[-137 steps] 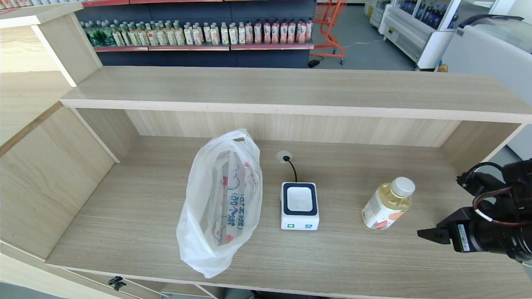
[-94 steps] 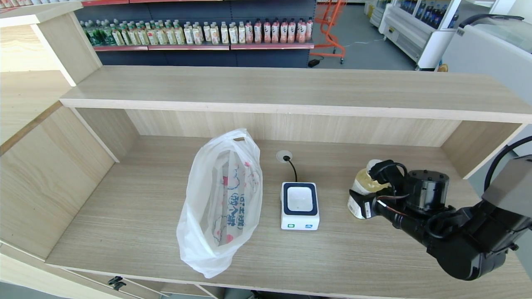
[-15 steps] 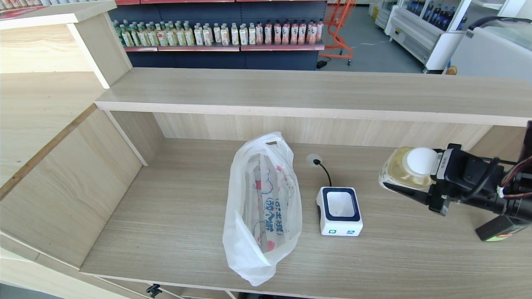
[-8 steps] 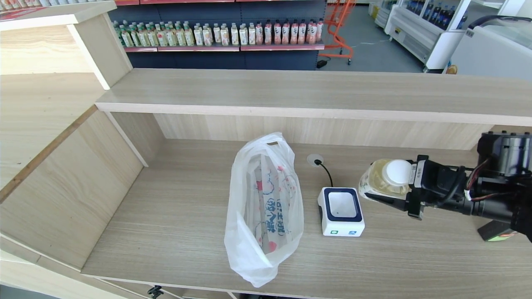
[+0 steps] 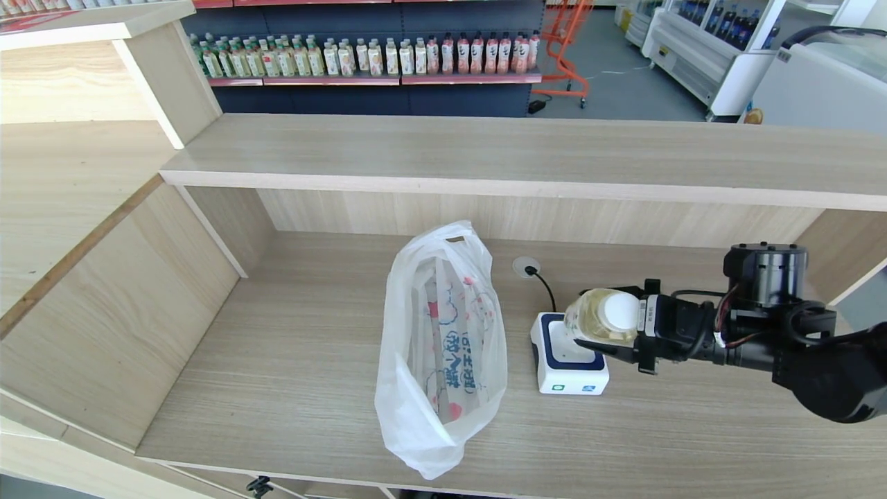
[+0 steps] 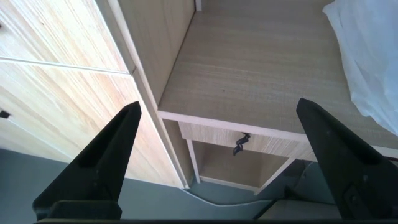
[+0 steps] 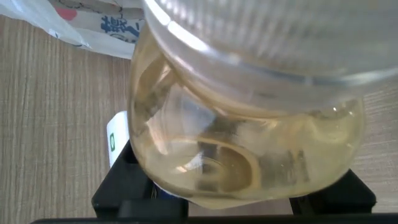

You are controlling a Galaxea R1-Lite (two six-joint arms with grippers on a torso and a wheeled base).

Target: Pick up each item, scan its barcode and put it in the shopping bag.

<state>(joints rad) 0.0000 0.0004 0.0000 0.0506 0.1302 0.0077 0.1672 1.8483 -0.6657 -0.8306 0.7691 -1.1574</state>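
No readable text; blue characters on shopping bag [image 5: 440, 346] illegible.

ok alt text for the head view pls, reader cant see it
The right gripper holds a white-capped bottle of pale yellow drink above the barcode scanner on a wooden checkout counter. An open white shopping bag sits to the scanner's left, and stocked shop shelves stand behind the counter.

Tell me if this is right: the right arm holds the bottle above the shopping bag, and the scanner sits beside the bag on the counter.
Not quite: the head view shows the bottle held above the scanner, not the shopping bag. The scanner does sit beside the bag on the counter.
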